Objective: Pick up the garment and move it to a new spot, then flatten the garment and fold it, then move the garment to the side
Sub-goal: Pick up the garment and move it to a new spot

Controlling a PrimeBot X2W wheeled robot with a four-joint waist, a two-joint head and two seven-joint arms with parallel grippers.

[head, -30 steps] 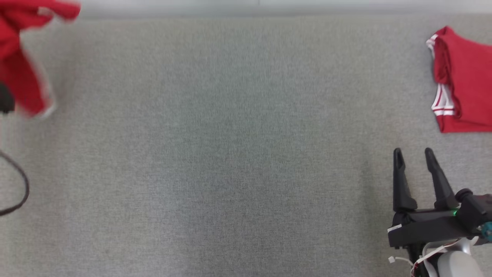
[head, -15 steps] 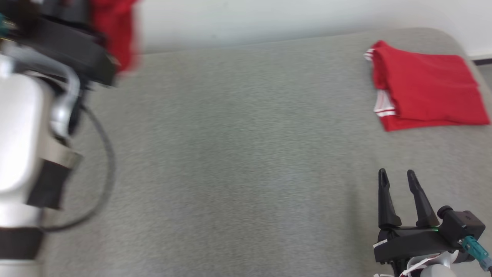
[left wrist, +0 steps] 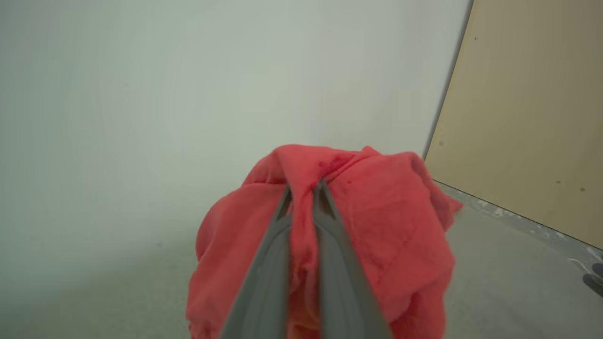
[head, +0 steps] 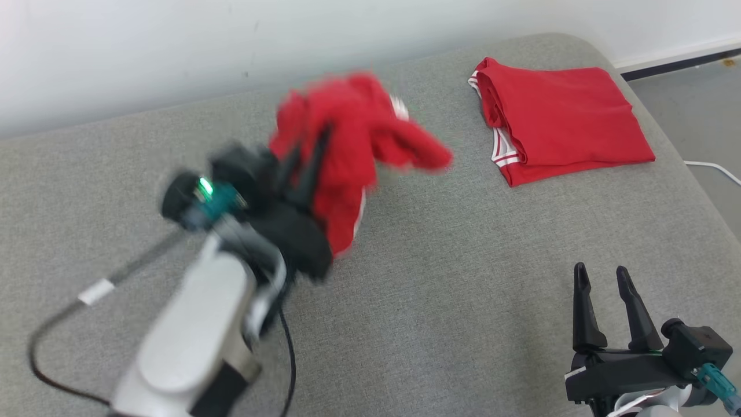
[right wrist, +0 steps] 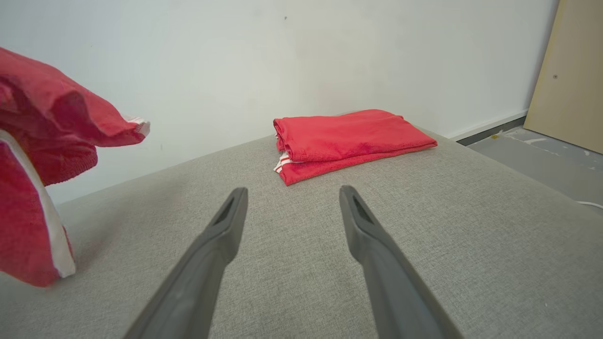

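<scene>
A folded red cloth (head: pixel 564 124) lies on the grey cushion (head: pixel 463 289) below a white wall (head: pixel 173 46)

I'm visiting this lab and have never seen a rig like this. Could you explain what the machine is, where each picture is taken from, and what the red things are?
It is a two-armed robot, and each arm ends in a two-fingered gripper. One picture looks down from its head. The other two look along each gripper from the wrists. The left gripper is shut on a crumpled red garment, held up over the grey padded surface. The right gripper is open and holds nothing. A second red garment, with white stripes, lies folded at the surface's far right.
</scene>
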